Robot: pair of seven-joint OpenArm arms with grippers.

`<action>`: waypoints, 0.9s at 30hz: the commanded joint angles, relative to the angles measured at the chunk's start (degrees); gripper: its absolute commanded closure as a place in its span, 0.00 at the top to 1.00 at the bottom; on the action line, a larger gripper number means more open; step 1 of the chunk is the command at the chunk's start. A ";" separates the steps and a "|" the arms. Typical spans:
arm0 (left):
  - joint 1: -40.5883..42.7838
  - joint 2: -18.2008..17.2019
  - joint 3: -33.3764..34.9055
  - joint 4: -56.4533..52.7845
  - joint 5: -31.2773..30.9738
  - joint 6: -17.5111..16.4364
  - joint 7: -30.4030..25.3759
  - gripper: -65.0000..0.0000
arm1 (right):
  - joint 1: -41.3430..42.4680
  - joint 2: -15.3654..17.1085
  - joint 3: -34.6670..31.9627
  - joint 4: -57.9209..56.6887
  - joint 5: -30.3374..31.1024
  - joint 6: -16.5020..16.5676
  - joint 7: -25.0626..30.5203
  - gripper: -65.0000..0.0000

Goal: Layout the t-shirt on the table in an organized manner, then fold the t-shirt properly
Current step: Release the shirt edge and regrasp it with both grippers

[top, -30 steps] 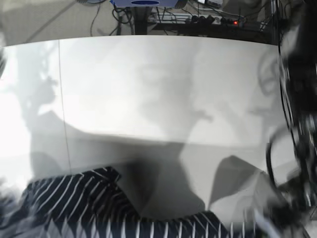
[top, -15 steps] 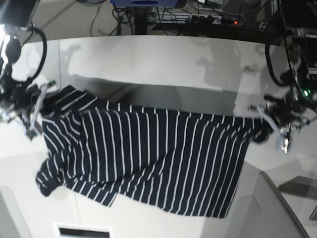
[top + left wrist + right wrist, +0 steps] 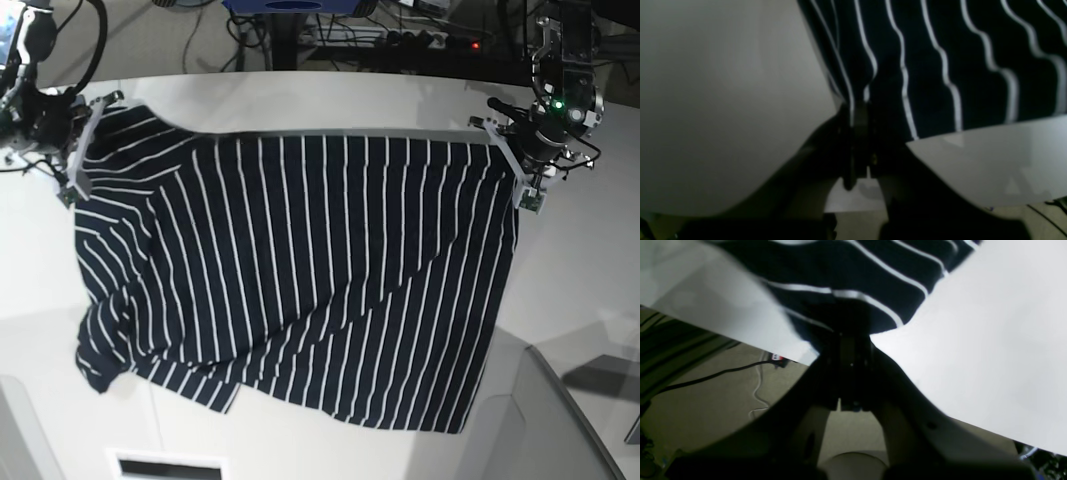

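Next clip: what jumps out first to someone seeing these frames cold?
The dark, white-striped t-shirt dominates, spread wide across the middle of the pale table. Its two far corners are pinched, one by the left tool at the base view's right, the other by the right tool at its left. The near hem lies crooked and rumpled.

Robotics lab — white table (image 3: 330,95), power strip (image 3: 420,38) and cables (image 3: 215,40) on floor behind.
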 commanded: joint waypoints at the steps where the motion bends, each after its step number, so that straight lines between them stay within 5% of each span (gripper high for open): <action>1: 0.24 -0.51 -0.47 0.53 1.07 0.38 -1.03 0.00 | -0.33 0.81 0.46 0.92 0.11 0.06 -0.03 0.01; 14: 0.85 -0.33 0.06 -5.18 1.34 0.55 -1.21 0.00 | -2.44 -1.30 0.63 -5.15 0.11 0.06 -0.65 0.03; 16: 0.76 0.11 -0.30 -5.18 1.34 0.46 -1.03 0.00 | -2.70 -2.01 0.63 -5.68 0.37 0.06 -0.65 0.11; 19: 0.68 1.07 -0.56 -4.74 1.78 0.64 -0.86 0.00 | -2.88 -3.59 0.63 -5.41 0.37 0.06 -1.70 0.44; 20: 0.85 1.07 -0.56 -4.74 1.78 0.64 -0.86 0.05 | -3.14 -3.94 0.72 -5.24 0.37 0.06 -2.32 0.55; 23: 1.29 1.16 -0.91 -4.74 1.78 0.64 -0.77 0.47 | -3.76 -4.47 2.57 -2.07 0.29 0.06 -2.67 0.77; 27: 3.14 3.62 -7.77 -3.34 1.78 0.64 -0.77 0.82 | -4.11 -5.70 9.60 3.55 0.02 0.06 -2.76 0.78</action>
